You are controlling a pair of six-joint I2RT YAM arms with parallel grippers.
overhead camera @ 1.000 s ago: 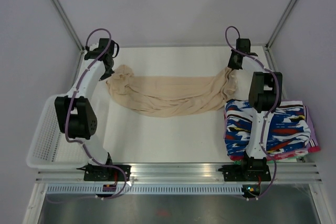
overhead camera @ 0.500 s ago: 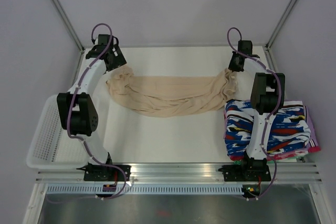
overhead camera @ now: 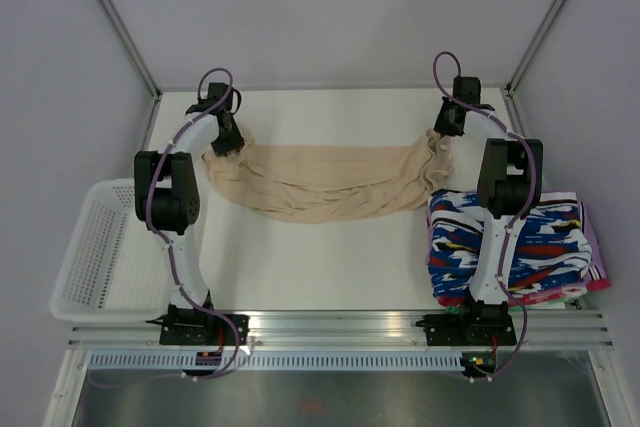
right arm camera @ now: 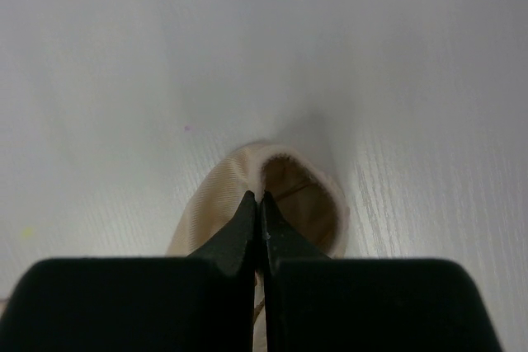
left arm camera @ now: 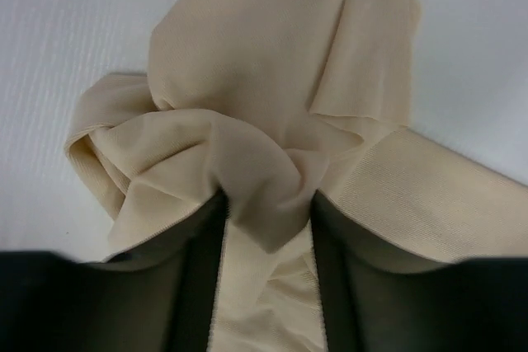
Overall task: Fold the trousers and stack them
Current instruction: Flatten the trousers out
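Trousers lie stretched out, unfolded, across the table's far side. Right gripper is pinched tight on one end. Left gripper is half-open astride the other end's bunch, not clamped. No fold yet; folding and stacking both remain.

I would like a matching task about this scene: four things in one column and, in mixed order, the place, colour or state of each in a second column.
Column one
1. trousers
2. basket
3. patterned garments
4. right gripper

Column two
A. white mesh, on the left side
B. fingers shut on a beige cloth edge
C. beige, spread from left to right at the far side
D. a folded stack on the right side

Right pairs: 1-C, 2-A, 3-D, 4-B
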